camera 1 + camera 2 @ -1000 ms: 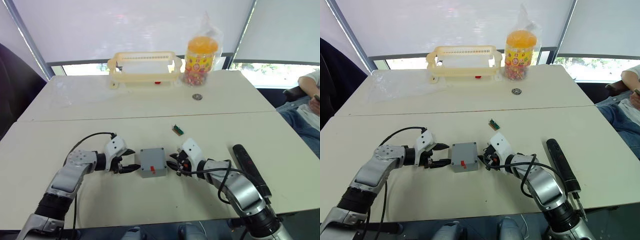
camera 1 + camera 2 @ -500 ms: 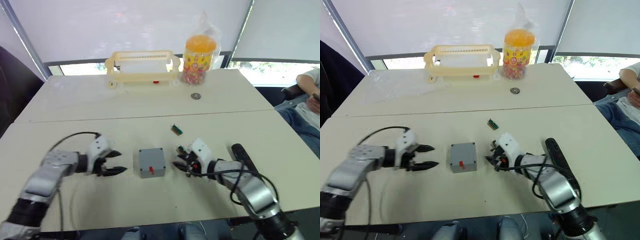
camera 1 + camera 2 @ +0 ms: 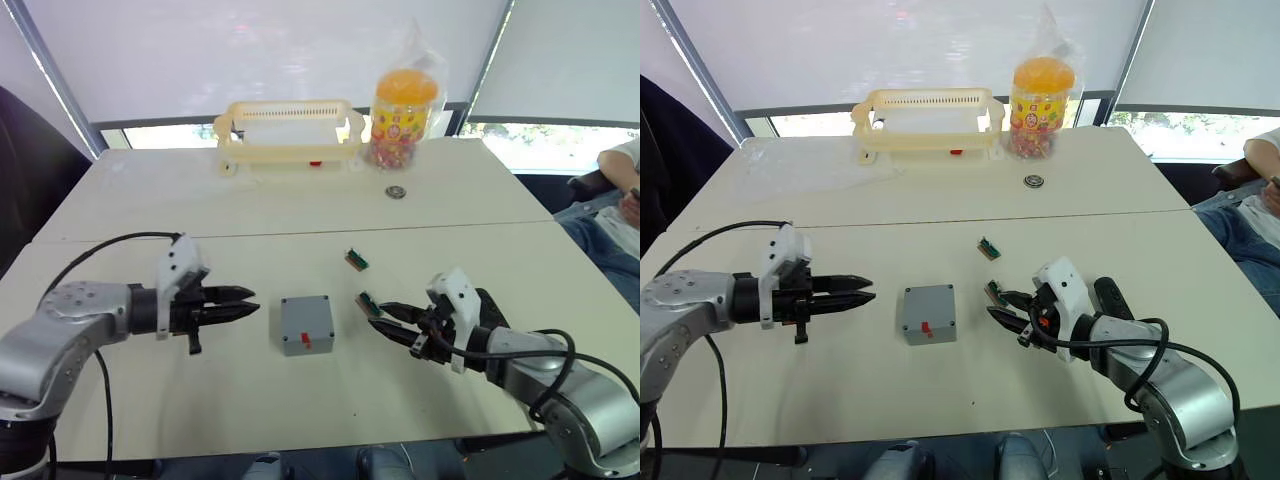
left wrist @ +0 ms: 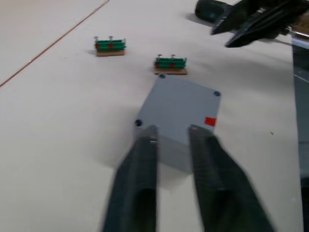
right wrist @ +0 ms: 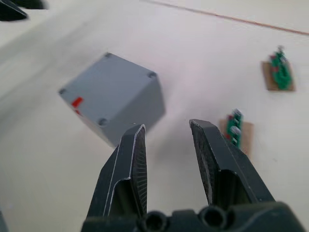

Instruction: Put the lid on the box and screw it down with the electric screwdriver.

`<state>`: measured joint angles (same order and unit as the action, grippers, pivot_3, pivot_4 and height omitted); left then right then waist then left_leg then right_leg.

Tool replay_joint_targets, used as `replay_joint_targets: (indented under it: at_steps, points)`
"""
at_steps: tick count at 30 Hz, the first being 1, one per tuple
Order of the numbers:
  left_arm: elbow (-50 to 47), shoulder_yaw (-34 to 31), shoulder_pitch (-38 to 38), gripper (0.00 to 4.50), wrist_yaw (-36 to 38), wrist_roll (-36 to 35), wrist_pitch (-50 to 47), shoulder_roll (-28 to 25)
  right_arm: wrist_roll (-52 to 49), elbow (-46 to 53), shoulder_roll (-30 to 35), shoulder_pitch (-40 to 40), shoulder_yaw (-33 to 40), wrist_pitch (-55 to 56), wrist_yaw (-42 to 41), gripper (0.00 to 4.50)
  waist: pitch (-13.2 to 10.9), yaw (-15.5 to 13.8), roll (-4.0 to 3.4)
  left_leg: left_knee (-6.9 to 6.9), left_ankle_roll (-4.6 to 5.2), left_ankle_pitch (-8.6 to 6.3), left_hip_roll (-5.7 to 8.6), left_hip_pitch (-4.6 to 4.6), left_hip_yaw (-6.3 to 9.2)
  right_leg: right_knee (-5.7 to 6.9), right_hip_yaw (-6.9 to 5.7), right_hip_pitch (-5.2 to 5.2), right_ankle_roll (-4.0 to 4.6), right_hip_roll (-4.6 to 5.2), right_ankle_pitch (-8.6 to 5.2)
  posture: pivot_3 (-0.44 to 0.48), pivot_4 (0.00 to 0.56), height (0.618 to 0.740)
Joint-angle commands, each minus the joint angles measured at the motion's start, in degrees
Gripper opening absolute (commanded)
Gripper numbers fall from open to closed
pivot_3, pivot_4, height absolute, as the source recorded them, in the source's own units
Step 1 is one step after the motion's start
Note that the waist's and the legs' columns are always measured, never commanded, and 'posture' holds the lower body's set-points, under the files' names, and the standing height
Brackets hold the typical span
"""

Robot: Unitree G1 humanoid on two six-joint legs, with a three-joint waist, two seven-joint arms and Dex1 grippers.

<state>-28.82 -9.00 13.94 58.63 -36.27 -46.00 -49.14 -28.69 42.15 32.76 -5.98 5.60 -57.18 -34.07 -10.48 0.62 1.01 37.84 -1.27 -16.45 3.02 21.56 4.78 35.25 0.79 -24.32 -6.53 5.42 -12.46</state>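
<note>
Lid seated on box [image 3: 306, 323], both pincers [image 3: 247, 304] [image 3: 378, 321] released and empty; screwdriver [image 3: 1110, 297] pickup due next.

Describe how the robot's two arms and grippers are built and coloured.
Both arms are silver-grey metal segments with black joints and ribbed black sleeves near the shoulders. Each wrist carries a white housing block. The left gripper and right gripper each have two slim black fingers tapering to points, with fine ridges on the inner faces. A loose black cable loops along each forearm to the wrist.
</note>
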Motion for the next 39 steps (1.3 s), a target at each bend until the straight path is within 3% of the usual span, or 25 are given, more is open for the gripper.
replay_joint_targets:
  at_steps: [1, 7, 10, 12, 23, 28, 39]
  points:
    - [-3.56, 4.27, 1.00, 0.02, -0.90, 1.54, 1.55, -0.68, 2.90, -1.35, 1.28, 1.13, -1.48, 3.18, 1.96, 1.55, 0.00, -0.05, 0.00, 0.00, 0.00, 0.00, 0.01, 0.00, 0.00, 0.00, 0.00, 0.01, 0.00, 0.01, 0.00, 0.000, 0.150, 0.740]
    - [-3.72, 6.51, 2.50, 0.02, -1.33, 2.11, 2.26, -1.45, 7.69, -10.00, -2.03, -3.24, -5.16, 10.04, 5.69, 1.55, -0.07, 0.24, -0.06, 0.00, 0.00, 0.00, 0.00, -0.02, -0.04, 0.00, 0.03, -0.01, 0.04, -0.06, -0.01, 0.000, 0.150, 0.740]
    - [-3.87, 6.70, 2.36, 0.00, -0.75, 2.43, 2.85, -2.70, 9.34, -13.97, -2.94, -5.13, -7.10, 12.26, 5.95, 2.44, -0.10, 0.17, -0.07, -0.02, 0.02, -0.01, 0.00, -0.01, -0.04, 0.00, 0.03, -0.02, 0.01, -0.06, -0.01, 0.000, 0.150, 0.740]
    - [-4.02, 6.74, 2.25, 0.00, -0.78, 2.48, 3.10, -3.41, 9.67, -15.54, -3.68, -5.69, -7.91, 13.04, 6.09, 3.40, -0.11, 0.15, -0.08, -0.02, 0.03, -0.02, 0.01, 0.00, -0.04, -0.01, 0.03, -0.02, 0.01, -0.04, -0.01, 0.000, 0.150, 0.740]
    - [-4.99, 7.19, 1.77, 0.00, -2.08, 2.58, 3.32, -3.94, 11.10, -18.52, -6.60, -6.47, -9.94, 15.68, 6.98, 3.40, -0.12, 0.12, -0.11, -0.02, 0.03, -0.02, 0.01, 0.00, -0.03, -0.02, 0.05, -0.02, 0.00, -0.05, 0.00, 0.000, 0.150, 0.740]
    - [-4.63, 7.63, 2.01, 0.00, -2.50, 2.76, 3.42, -3.68, 11.72, -19.34, -6.96, -6.44, -10.48, 16.11, 6.93, 1.04, -0.12, 0.13, -0.11, -0.02, 0.03, -0.02, 0.01, 0.00, -0.03, -0.02, 0.05, -0.02, 0.00, -0.05, 0.00, 0.000, 0.150, 0.740]
    - [-4.22, 8.23, 2.60, 0.00, -3.27, 3.23, 3.35, -3.37, 13.12, -21.07, -7.09, -6.28, -11.24, 17.09, 6.62, 1.04, -0.12, 0.14, -0.11, -0.02, 0.03, -0.02, 0.02, 0.00, -0.04, -0.02, 0.05, -0.02, 0.00, -0.05, 0.00, 0.000, 0.150, 0.740]
